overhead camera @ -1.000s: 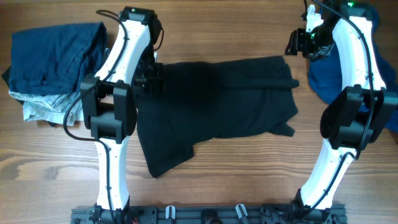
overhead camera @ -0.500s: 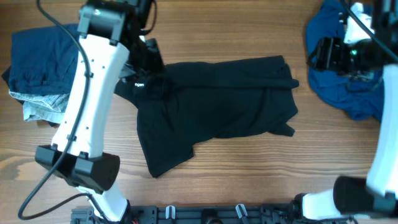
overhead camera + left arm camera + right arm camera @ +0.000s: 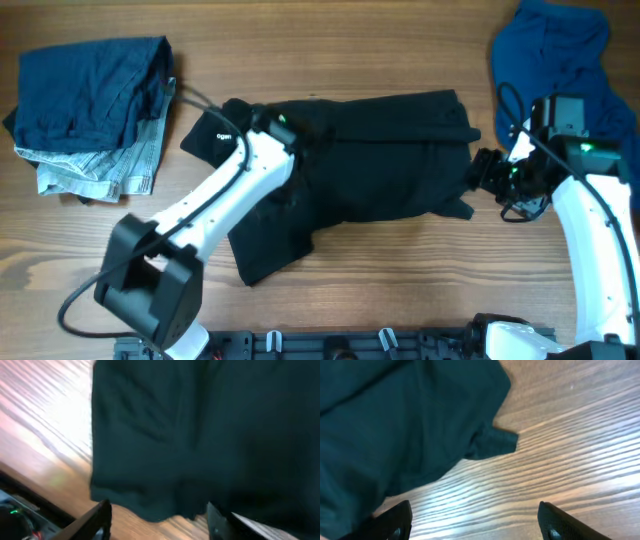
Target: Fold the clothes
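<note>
Both arms have come off the top edge. Your left fingers [image 3: 99, 516] hang parted and empty over the black garment [image 3: 370, 160]. Your right fingers [image 3: 395, 519] are wide and empty beside its right corner. The garment lies spread on the bench [image 3: 400, 300] with its logo corner let go. A fresh grasp probably comes next.

We see glossy white shells on the left arm [image 3: 215, 200] and the right arm [image 3: 592, 250], joined by bulky black joint housings [image 3: 150, 290]. Thin black cables [image 3: 197, 98] trail alongside and green lights [image 3: 283, 122] glow near the wrists. The left claw [image 3: 159, 515] and right claw [image 3: 475, 520] have matte black fingers.
</note>
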Controlling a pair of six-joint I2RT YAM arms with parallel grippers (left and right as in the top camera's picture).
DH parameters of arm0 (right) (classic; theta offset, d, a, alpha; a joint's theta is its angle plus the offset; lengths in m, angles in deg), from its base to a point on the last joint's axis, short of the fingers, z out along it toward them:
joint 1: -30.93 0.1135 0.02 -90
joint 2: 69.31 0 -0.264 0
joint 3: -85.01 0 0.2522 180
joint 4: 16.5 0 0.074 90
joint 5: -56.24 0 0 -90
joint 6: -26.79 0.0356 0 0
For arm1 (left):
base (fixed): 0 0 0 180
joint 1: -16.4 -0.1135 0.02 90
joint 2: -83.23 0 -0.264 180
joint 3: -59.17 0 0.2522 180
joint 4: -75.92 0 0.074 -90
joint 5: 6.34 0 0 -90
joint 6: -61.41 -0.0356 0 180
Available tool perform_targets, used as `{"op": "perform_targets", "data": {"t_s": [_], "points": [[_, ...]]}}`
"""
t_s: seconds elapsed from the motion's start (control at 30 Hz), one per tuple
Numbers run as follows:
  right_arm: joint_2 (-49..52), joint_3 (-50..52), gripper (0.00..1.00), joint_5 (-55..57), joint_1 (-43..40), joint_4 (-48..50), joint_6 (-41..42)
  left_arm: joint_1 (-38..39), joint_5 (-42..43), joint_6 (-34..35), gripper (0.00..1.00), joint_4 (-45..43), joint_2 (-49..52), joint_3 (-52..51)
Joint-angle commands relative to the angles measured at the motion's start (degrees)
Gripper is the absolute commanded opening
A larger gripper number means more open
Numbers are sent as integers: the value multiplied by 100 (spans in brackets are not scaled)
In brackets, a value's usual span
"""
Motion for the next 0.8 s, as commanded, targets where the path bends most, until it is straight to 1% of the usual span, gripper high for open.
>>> {"op": "perform_targets", "data": {"t_s": [0.0,0.07,0.1,0.17,0.2,0.33,0.4,0.53,0.57,0.63,0.7,0.73,0.77], "points": [[-37,74,81,-105,2,188,50,42,688,-361,53,-708,-33,-1016],[-35,74,81,-83,2,326,-92,129,1021,-817,51,-1231,-33,-1438],[-35,74,80,-83,2,343,-94,199,1097,-815,50,-1381,-33,-1633],[-35,74,81,-87,2,387,-116,354,1204,-813,44,-1497,-33,-1930],[-28,74,81,-87,2,417,-138,435,1220,-813,43,-1495,-33,-2002],[-24,74,81,-90,2,483,-229,850,1163,-811,43,-1537,-33,-2055],[-24,74,81,-90,2,505,-238,1001,973,-793,44,-1582,-33,-2153],[-24,74,81,-90,2,562,-243,988,868,-852,40,-1912,-57,-2406],[-24,74,81,-92,4,560,-245,907,848,-968,39,-1941,-177,-2404],[-24,74,82,-90,2,544,-389,704,850,-938,38,-1788,-741,-2406],[-24,74,82,-90,2,564,-391,629,717,-313,40,-1471,-1567,-2406],[-24,74,82,-90,2,566,-391,629,643,7,43,-1307,-1923,-2406],[-24,74,82,-90,2,621,-396,640,490,605,50,-955,-2492,-2415]]}}
